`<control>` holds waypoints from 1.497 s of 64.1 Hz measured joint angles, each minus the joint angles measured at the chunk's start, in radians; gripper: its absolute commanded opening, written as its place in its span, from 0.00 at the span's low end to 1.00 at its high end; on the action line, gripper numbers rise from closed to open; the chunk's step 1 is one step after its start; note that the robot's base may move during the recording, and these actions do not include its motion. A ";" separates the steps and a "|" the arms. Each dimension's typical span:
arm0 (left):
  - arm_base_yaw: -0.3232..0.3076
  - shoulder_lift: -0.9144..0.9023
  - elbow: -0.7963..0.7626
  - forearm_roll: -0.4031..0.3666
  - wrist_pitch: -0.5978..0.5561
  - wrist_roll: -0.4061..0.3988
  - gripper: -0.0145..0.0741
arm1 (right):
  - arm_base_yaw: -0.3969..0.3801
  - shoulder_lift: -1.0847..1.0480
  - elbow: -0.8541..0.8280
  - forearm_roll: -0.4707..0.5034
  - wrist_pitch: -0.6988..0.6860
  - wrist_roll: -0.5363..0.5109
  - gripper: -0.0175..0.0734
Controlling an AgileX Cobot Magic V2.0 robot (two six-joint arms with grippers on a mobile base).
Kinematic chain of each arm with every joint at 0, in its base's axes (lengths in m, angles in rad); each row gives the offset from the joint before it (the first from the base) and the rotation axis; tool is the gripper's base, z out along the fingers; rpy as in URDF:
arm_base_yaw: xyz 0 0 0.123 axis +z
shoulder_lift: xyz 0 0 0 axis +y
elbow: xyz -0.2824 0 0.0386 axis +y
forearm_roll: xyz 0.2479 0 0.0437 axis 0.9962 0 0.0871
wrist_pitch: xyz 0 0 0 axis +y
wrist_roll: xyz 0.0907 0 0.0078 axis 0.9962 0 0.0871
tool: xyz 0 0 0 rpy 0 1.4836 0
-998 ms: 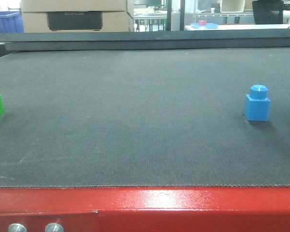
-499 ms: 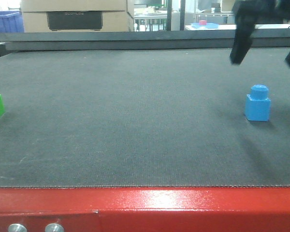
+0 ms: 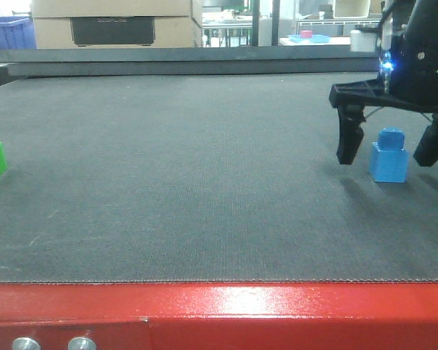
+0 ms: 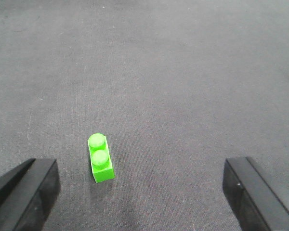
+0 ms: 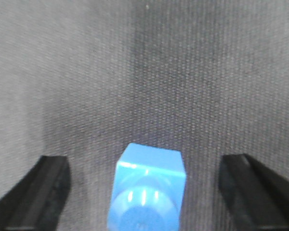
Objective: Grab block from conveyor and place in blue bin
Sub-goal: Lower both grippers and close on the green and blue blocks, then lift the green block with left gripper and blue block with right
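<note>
I am at the grab step. My right gripper [image 3: 385, 158] hangs low over the conveyor [image 3: 204, 189], and it is wide open. The blue block [image 3: 389, 155] stands upright on the belt, right between the two black fingers [image 3: 348, 142]. There is a gap on each side, so nothing touches the block. In the right wrist view the block sits in the middle, a tiny bit to the left, with its round knob facing up at me.

I think the next move is to squeeze. First I want the fingers low enough to catch the square body and not just the knob. I cannot tell if the tips reach the belt. Then I close slowly, so both sides meet the block together and it does not slide or tip. After that I lift it straight up and carry it to the blue bin. A blue crate [image 3: 7, 33] shows far back at the left. It may be the bin, but I cannot be sure.

My left gripper [image 4: 142, 197] is open too and holds nothing. It looks down at a green block [image 4: 100, 158] lying on the belt, nearer its left finger. The green one is well apart from the blue one.
</note>
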 measured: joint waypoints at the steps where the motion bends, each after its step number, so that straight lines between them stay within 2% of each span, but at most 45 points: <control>1: 0.000 0.000 0.000 0.000 0.000 0.000 0.84 | 0.000 0.001 0.000 -0.002 0.000 0.000 0.56; 14: 0.000 0.020 -0.004 0.000 0.044 0.000 0.84 | 0.000 0.002 -0.002 -0.016 -0.002 0.002 0.00; 34: 0.010 0.244 -0.152 0.000 0.209 -0.007 0.84 | 0.014 -0.106 0.004 -0.021 0.007 0.002 0.02; 51: 0.149 0.544 -0.353 0.017 0.302 -0.013 0.84 | 0.077 -0.338 0.146 -0.021 -0.043 -0.032 0.02; 59: 0.172 0.674 -0.406 0.033 0.307 0.000 0.84 | 0.104 -0.446 0.238 -0.021 -0.069 -0.032 0.02; 68: 0.156 0.803 -0.434 0.035 0.292 0.016 0.84 | 0.119 -0.547 0.308 -0.021 -0.086 -0.034 0.02; 77: 0.134 0.908 -0.436 0.035 0.256 0.022 0.84 | 0.121 -0.596 0.331 -0.021 -0.092 -0.034 0.02; 96: 0.134 1.085 -0.436 0.035 0.166 0.024 0.83 | 0.121 -0.606 0.337 -0.021 -0.109 -0.036 0.02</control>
